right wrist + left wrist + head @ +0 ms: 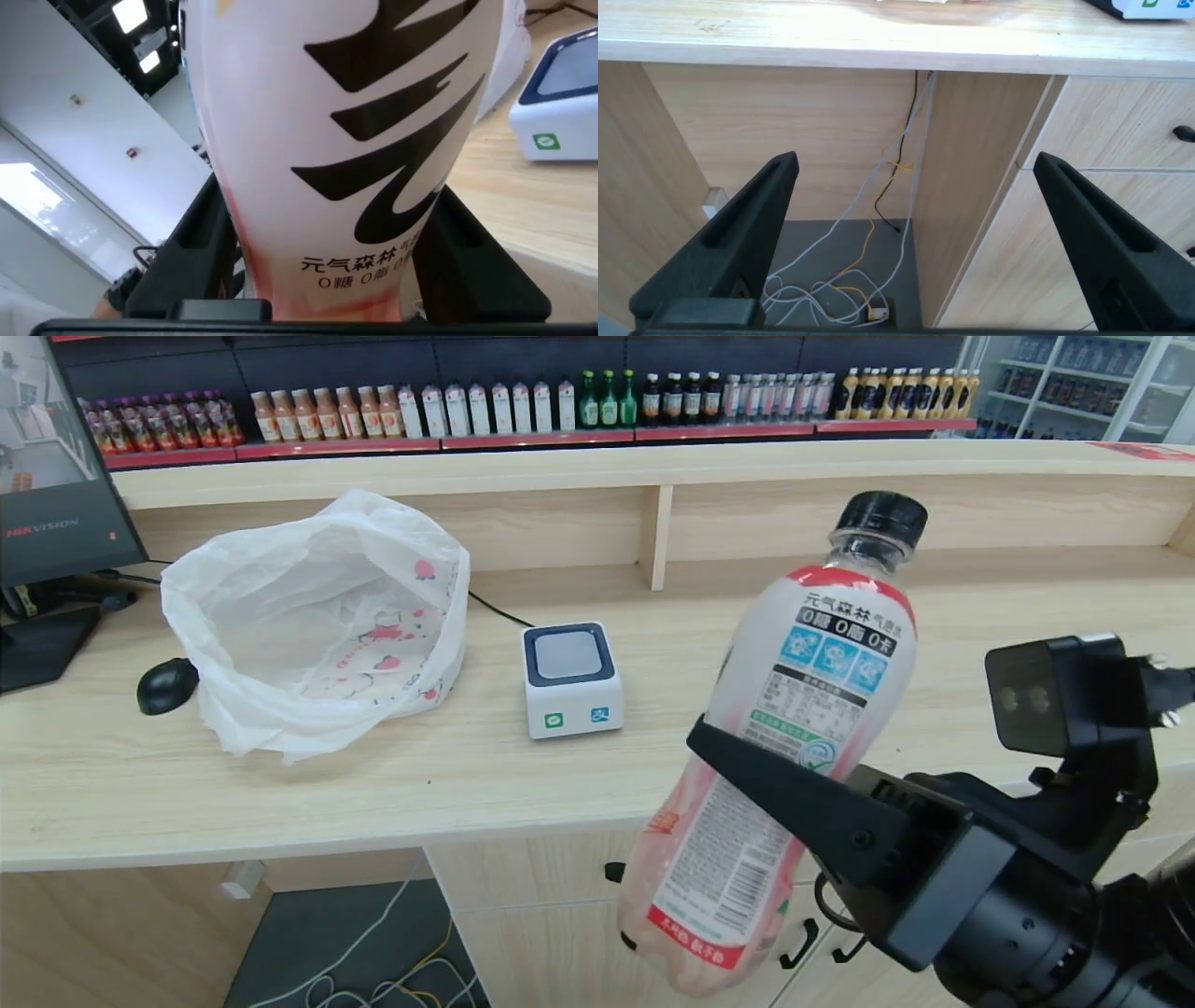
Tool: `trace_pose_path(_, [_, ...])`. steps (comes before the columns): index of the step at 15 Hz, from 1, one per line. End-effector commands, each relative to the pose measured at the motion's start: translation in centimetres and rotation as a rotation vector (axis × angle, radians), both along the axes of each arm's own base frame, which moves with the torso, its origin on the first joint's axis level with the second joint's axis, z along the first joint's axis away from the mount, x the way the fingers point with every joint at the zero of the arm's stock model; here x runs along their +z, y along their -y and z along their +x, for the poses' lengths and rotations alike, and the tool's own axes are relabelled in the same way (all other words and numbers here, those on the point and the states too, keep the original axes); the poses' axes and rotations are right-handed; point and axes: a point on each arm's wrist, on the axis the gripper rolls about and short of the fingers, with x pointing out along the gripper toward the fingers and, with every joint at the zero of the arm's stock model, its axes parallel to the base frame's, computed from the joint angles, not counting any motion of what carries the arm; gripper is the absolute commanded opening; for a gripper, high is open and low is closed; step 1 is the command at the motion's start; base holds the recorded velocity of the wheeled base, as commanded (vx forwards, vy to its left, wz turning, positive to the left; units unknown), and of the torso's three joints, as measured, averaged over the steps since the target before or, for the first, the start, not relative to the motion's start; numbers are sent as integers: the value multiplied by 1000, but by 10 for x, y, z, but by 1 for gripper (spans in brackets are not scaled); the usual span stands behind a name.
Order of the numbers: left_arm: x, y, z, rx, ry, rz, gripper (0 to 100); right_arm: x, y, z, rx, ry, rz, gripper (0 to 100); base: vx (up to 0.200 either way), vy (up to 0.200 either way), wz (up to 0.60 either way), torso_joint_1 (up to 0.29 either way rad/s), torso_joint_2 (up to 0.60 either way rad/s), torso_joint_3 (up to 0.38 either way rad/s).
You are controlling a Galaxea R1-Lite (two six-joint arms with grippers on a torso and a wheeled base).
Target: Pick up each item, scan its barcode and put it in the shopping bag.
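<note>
My right gripper [747, 761] is shut on a pink drink bottle [780, 747] with a black cap, held tilted in the air in front of the counter's edge, its label and barcode facing me. The same bottle [346, 140] sits between the black fingers [201, 233] in the right wrist view. A white scanner box [571, 679] with a grey top stands on the counter, left of the bottle. Farther left a white plastic shopping bag [317, 625] lies open. My left gripper [910, 252] is open in front of the counter's edge, at about the height of its top, facing a gap with cables.
A black mouse [166, 685] lies left of the bag, and a monitor [47, 476] stands at the far left. A raised wooden shelf [653, 513] runs along the counter's back. The scanner [561, 93] is also in the right wrist view. Drawers [1120, 168] sit under the counter.
</note>
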Motion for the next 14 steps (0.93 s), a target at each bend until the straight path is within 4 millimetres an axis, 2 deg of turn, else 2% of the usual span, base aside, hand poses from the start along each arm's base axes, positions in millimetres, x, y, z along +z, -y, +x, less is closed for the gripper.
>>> trace_pose_path(1, [0,0,0,0,0,-1,100,4,-18,10,25,-7,29,0,0,0,0,0,0,0])
trace_pose_path(4, [0,0,0,0,0,-1,100,18,-26,15,47,-12,100,0,0,0,0,0,0,0])
trace_pose_path(14, [0,0,0,0,0,-1,100,23,-22,10,103,6,106,0,0,0,0,0,0,0])
